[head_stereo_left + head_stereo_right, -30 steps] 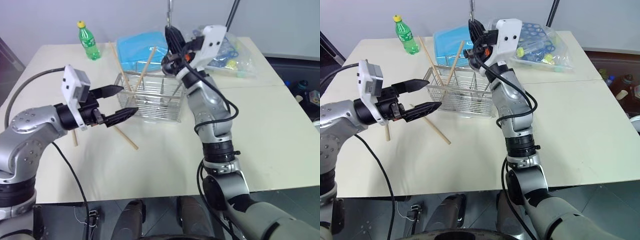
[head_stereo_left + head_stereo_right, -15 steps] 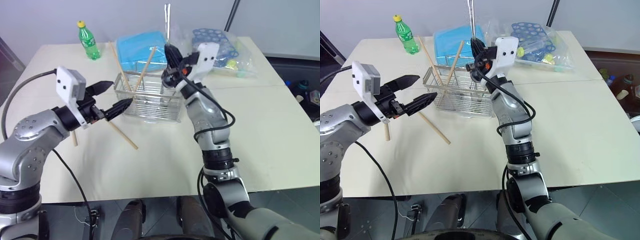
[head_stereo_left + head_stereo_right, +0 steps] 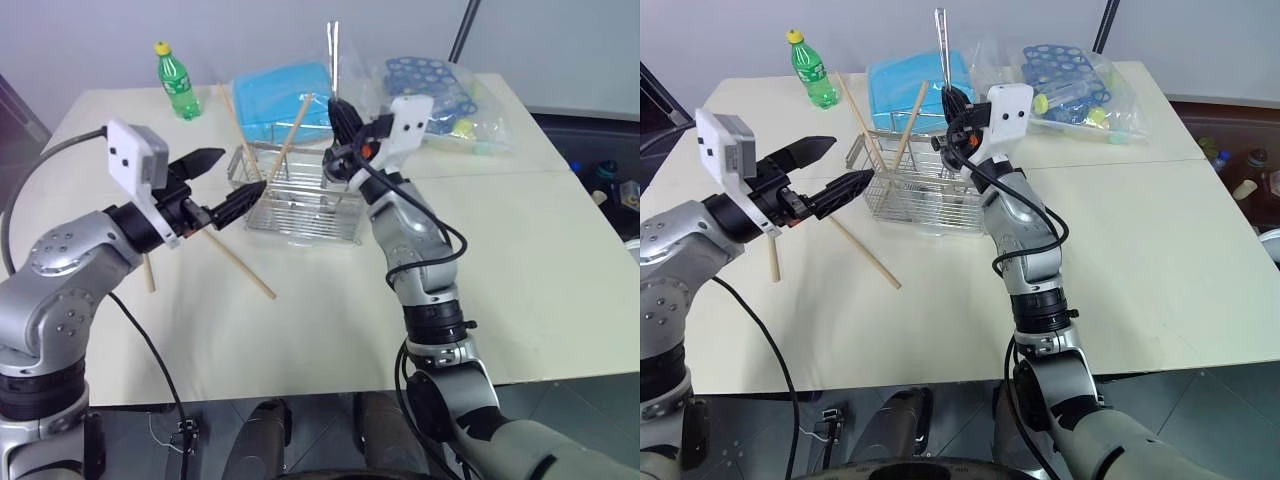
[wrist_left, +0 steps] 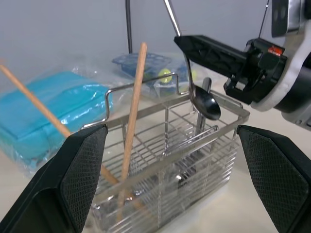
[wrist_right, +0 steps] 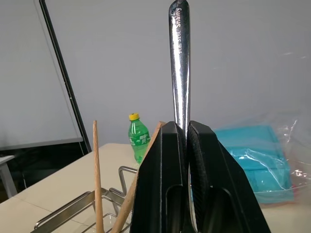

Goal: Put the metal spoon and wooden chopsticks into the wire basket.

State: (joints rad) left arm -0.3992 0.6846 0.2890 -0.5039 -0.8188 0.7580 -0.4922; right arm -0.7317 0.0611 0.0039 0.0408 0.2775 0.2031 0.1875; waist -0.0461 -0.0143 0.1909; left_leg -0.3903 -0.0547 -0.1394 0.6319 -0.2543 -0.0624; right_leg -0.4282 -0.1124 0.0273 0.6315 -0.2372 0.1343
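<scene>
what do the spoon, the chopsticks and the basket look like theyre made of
Metal spoon: polished metal, probably steel; mirror-bright bowl, and its handle glints with stamped lettering.
Wooden chopsticks: pale tan, matte, seemingly unfinished wood, possibly bamboo.
Wire basket: thin silvery metal rods, shiny and see-through between the bars; likely chromed or stainless wire.

wire basket [image 3: 300, 195] mid-desk [image 3: 520, 260], two wooden chopsticks [image 3: 290, 140] leaning inside it, two more on the desk left and in front of it; metal spoon [image 4: 204, 103] upright over the basket's right end; bottle [image 3: 176, 80] far left behind, bags [image 3: 440, 100] behind the basket
</scene>
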